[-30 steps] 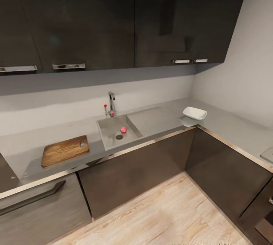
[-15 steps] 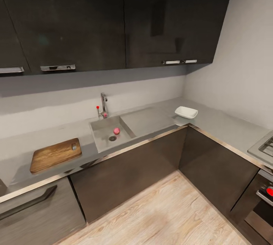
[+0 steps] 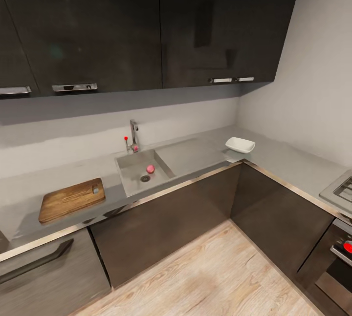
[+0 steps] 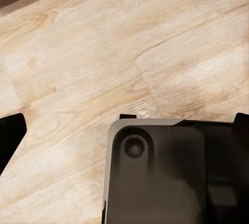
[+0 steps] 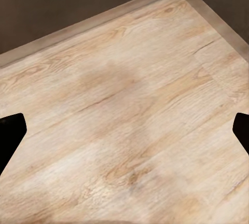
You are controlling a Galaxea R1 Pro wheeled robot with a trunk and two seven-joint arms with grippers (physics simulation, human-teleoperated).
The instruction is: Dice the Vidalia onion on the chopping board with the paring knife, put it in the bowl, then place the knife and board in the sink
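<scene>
In the head view the small pinkish-red Vidalia onion (image 3: 150,168) lies in the grey sink (image 3: 129,175) beside the round drain. The brown chopping board (image 3: 68,200) rests on the countertop (image 3: 195,152) left of the sink. The white bowl (image 3: 240,145) stands on the countertop near the corner, right of the sink. I cannot make out the paring knife. My left gripper (image 4: 124,130) and right gripper (image 5: 124,133) both hang open over the wooden floor, dark fingertips spread wide, nothing between them.
A chrome tap (image 3: 133,133) with a red knob (image 3: 126,138) stands behind the sink. Dark wall cabinets (image 3: 146,23) hang above. A hob (image 3: 342,186) and oven (image 3: 337,262) are on the right run. Wooden floor (image 3: 210,272) lies before the base cabinets. My dark base (image 4: 166,172) shows below the left gripper.
Between one second and half a second ago the whole picture slid left as the camera moved, bringing the hob and oven into view. Since then nothing has visibly changed.
</scene>
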